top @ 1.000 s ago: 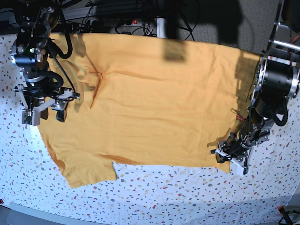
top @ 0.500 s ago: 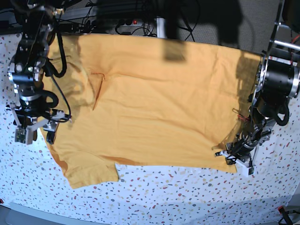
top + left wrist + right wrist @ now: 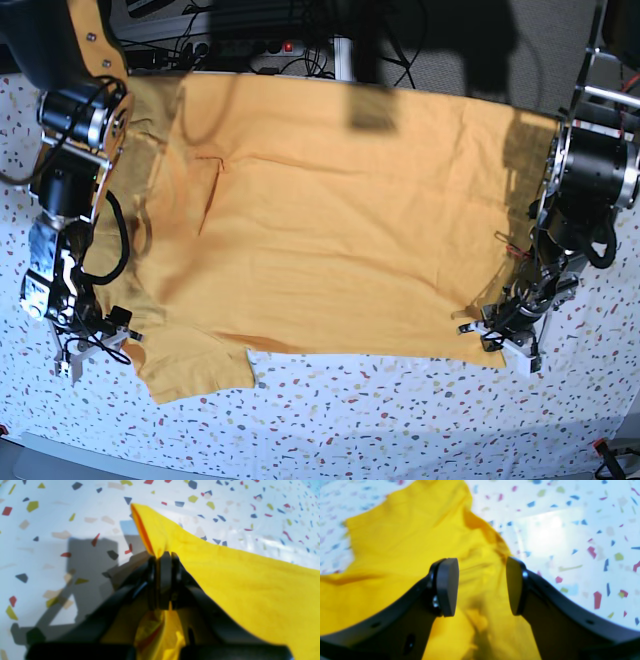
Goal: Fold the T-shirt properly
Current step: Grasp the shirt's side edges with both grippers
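Note:
The orange-yellow T-shirt [image 3: 340, 220] lies spread flat on the speckled tablecloth [image 3: 350, 420], and no lettering shows. My left gripper [image 3: 497, 338] is at the shirt's front right corner. In the left wrist view it [image 3: 162, 557] is shut on a pinched fold of the shirt [image 3: 250, 585], slightly lifted off the cloth. My right gripper [image 3: 90, 345] is low at the shirt's front left sleeve. In the right wrist view it [image 3: 482, 587] is open, with its fingers [image 3: 447, 590] on either side of the sleeve's edge [image 3: 480, 562].
A power strip and cables [image 3: 290, 45] lie behind the table's back edge. The left arm's bulky joint [image 3: 590, 170] stands over the shirt's right edge. The right arm [image 3: 75, 120] hangs over the shirt's left side. The table's front edge runs along the bottom.
My right arm has swung from the shirt's left middle toward the front, down to the lower left sleeve. My left gripper has closed at the front right corner, hardly moved.

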You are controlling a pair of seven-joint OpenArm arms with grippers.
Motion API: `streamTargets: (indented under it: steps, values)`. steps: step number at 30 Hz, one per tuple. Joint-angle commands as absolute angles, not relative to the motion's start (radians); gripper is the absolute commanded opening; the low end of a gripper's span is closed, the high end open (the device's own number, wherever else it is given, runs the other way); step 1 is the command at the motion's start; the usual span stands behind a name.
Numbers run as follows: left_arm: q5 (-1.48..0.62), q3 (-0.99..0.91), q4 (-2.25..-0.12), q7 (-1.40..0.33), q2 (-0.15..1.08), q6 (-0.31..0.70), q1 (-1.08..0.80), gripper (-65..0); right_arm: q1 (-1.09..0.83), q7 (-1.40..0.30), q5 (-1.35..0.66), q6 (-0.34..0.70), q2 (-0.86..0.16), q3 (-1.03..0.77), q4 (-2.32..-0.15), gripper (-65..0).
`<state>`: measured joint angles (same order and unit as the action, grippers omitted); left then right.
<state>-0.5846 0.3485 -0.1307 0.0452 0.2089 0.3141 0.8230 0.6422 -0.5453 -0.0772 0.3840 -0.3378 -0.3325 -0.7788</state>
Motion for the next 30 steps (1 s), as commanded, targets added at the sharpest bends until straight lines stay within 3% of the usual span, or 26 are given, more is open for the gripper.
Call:
streamTargets:
  steps: [1, 7, 16, 18, 21, 30]
  values:
    - [-0.591, 0.347, -0.144, 0.069, 0.216, 0.316, 0.864, -65.0, 0.702, -0.509, -0.057, 0.406, -0.358, -0.332, -0.739, -35.3]
    - [-0.591, 0.347, -0.144, 0.069, 0.217, 0.318, 0.864, -65.0, 0.767, -0.368, 0.088, 0.416, -0.379, -0.332, -0.487, -35.3]
    - [-0.591, 0.347, -0.144, 0.069, 0.217, 0.317, 0.864, -65.0, 0.716, -0.348, 0.123, 0.415, -0.379, -0.332, -0.461, -35.4]
    - [-0.591, 0.347, -0.144, 0.069, 0.217, 0.317, 0.864, -65.0, 0.711, -0.355, 0.124, 0.421, -0.379, -0.332, -0.461, -42.5]
    - [-0.592, 0.347, -0.144, 0.069, 0.216, 0.317, 0.864, -65.0, 0.712, -0.372, 0.124, 0.45, -0.38, -0.332, -0.462, -65.0]
    - [-0.591, 0.347, -0.144, 0.069, 0.217, 0.318, 0.865, -65.0, 0.712, -0.439, 0.011, 0.574, -0.38, -0.332, -0.597, -65.0]
